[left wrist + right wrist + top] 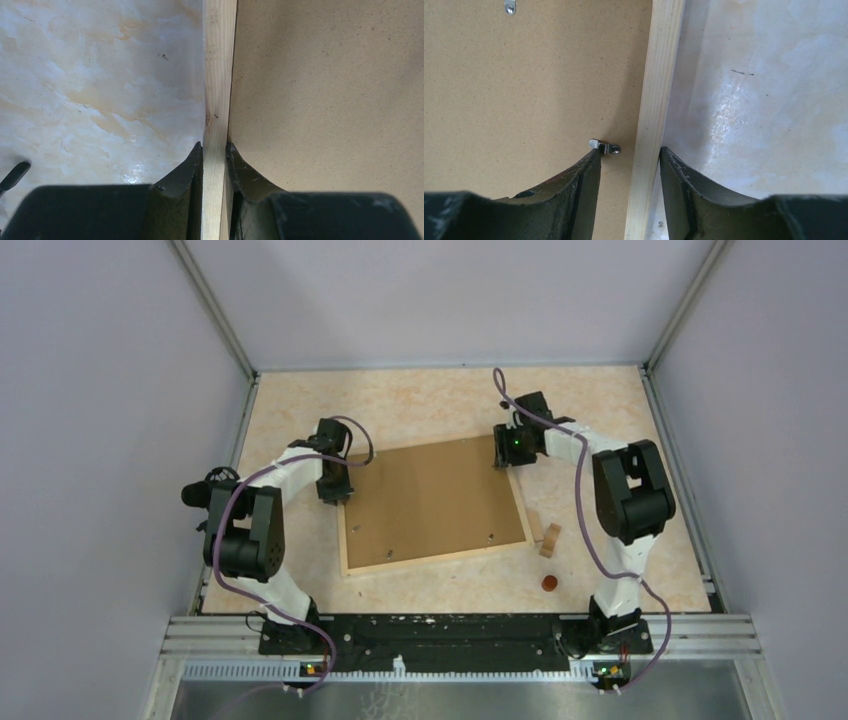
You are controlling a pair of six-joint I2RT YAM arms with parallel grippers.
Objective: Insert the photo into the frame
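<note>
**Photo lay back up in frame**

The photo [430,500] lay brown back up inside the frame [659,75] on the worktop [450,400]. The left hand [215,150] clamped 1 side slat. The right hand [630,155] straddled the opposite slat, partly open, gripping nothing.

The marbled beige counter [420,400] lies under the right claw [507,456] and runs on past it to the far edge. Nearer the arm bases than that claw, and off to its right, two small pale wooden blocks [548,537] lie close together. Nearer still sits a small round brown disc [549,583], apart from them. Plain grey walls [100,390] close in the counter.
</note>
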